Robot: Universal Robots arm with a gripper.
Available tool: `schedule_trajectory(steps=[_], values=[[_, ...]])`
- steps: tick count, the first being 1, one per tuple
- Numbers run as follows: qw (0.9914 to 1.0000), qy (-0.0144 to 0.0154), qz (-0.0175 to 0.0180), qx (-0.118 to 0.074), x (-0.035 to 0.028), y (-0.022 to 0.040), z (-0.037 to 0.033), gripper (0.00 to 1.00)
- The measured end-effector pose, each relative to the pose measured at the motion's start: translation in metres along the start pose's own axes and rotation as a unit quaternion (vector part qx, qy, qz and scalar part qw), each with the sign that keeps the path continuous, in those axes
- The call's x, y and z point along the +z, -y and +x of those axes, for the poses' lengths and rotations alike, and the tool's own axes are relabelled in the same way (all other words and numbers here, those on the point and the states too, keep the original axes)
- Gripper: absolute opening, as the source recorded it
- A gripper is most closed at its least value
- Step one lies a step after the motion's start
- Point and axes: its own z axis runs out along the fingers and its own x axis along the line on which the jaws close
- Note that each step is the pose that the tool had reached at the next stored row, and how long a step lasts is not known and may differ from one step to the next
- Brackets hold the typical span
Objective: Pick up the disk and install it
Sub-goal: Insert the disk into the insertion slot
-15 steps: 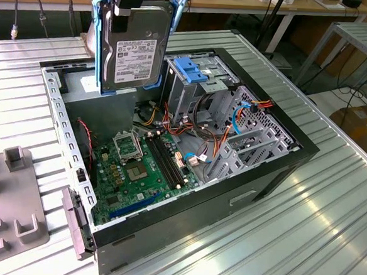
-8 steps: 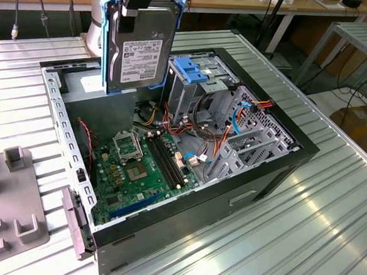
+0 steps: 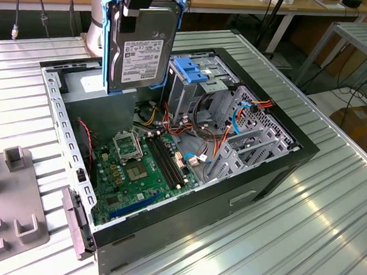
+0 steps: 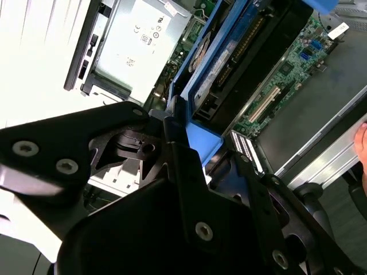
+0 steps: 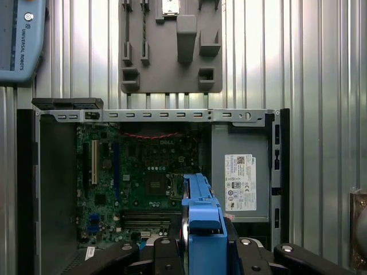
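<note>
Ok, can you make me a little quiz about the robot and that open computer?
1. True or false: the gripper holds the disk standing on edge, not flat.
2. Pick one: the plastic frame around the disk is A) red, B) blue, C) green.
3. Short answer: what is the disk hanging over?

Key: 1 true. 2 B. 3 the open computer case.
</note>
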Motion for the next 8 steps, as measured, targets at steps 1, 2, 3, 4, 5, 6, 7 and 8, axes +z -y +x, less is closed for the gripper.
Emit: schedule_trajectory(steps=[1, 2, 3, 4, 5, 6, 7, 8], values=[[1.00000, 0.0000, 0.0000, 0.000, 0.0000, 0.0001, 0.0000, 0.37], [1.00000, 0.0000, 0.0000, 0.000, 0.0000, 0.0001, 0.0002, 0.37], [1.00000, 0.0000, 0.0000, 0.000, 0.0000, 0.0001, 0.0005, 0.37], [1.00000, 0.0000, 0.0000, 0.000, 0.0000, 0.0000, 0.0008, 0.37], [1.00000, 0.0000, 0.0000, 0.000, 0.0000, 0.0000, 0.0012, 0.37], [1.00000, 0.0000, 0.0000, 0.000, 0.0000, 0.0000, 0.0021, 0.37], [1.00000, 0.0000, 0.0000, 0.000, 0.0000, 0.0001, 0.0033, 0.37], [1.00000, 0.0000, 0.0000, 0.000, 0.0001, 0.0001, 0.0052, 0.37]])
